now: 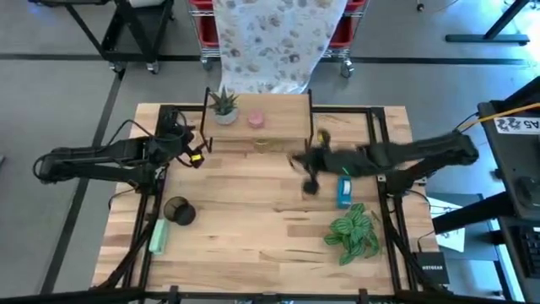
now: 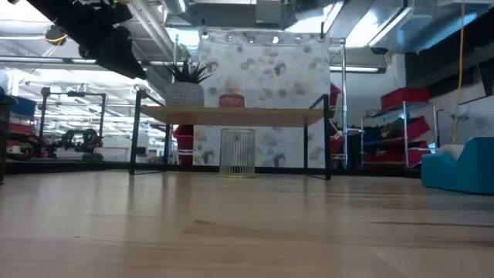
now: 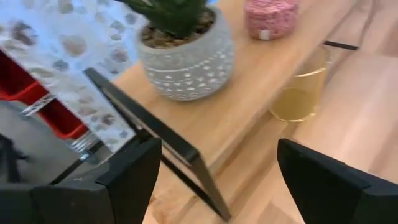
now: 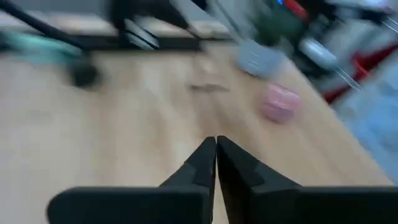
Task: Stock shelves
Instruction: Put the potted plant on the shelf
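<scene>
**Wood rack partly stocked, both arms empty**

Wood plank tops the shelves (image 1: 278, 114), which stand at the far middle edge of the bench (image 1: 245, 219), long axis running across it; on the top level sit one potted succulent (image 1: 224, 106) and one pink tub (image 1: 256, 119); beneath the plank stands one clear wire-patterned cup (image 2: 238, 152). Off the shelves I count four things: one dark round cup (image 1: 179, 211) and one pale green tube (image 1: 158, 236) toward the near left of the shelves; one blue tape dispenser and one leafy plant (image 1: 353, 231) toward the near right.

Left end effector (image 1: 196, 152) hovers just beside the shelves' left legs, fingers (image 3: 127, 177) spread wide and holding nothing; right end effector (image 1: 305, 173) hangs in front of the shelves' right half, fingers (image 4: 205, 163) clenched together on nothing. For the coming move the blue tape dispenser lies just beside the right end effector, on the side away from the shelves, so that arm looks nearer; the cup and tube fall to the left arm.
</scene>
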{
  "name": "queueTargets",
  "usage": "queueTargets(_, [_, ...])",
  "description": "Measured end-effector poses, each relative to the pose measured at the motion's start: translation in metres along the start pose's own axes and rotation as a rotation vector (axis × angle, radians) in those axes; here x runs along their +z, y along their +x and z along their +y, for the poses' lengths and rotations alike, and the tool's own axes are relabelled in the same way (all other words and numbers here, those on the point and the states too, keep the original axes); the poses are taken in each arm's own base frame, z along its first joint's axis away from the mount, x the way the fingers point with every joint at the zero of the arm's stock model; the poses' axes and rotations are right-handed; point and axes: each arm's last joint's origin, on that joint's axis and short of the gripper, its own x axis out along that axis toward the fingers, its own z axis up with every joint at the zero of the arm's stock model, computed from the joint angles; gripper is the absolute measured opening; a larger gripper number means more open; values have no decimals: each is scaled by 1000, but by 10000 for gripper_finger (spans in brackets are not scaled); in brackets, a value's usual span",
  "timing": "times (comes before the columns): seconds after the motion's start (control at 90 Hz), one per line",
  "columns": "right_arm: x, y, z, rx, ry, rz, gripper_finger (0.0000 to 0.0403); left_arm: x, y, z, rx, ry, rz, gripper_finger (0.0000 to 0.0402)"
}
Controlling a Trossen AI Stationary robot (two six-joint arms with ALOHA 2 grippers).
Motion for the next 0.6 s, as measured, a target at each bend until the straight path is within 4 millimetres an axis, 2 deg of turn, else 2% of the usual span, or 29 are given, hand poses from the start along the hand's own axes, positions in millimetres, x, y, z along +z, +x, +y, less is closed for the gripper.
queueTargets(0.156, [-19, -21, 59, 275, 116, 86, 0, 0, -3, -5, -52, 10, -6, 303])
queueTargets(0.267, [-41, -22, 98, 453, 336, 235, 1, 1, -5, -8, -85, 13, -23, 303])
queueTargets(0.367, [-64, -16, 128, 461, 497, 390, 8, 3, -7, -12, -114, -8, -47, 303])
queueTargets(0.467, [-92, -6, 164, 463, 619, 526, 34, 5, -10, -15, -144, -25, -75, 303])
queueTargets(0.6, [-138, -5, 225, 550, 702, 616, 94, 9, -15, -21, -207, -29, -125, 303])
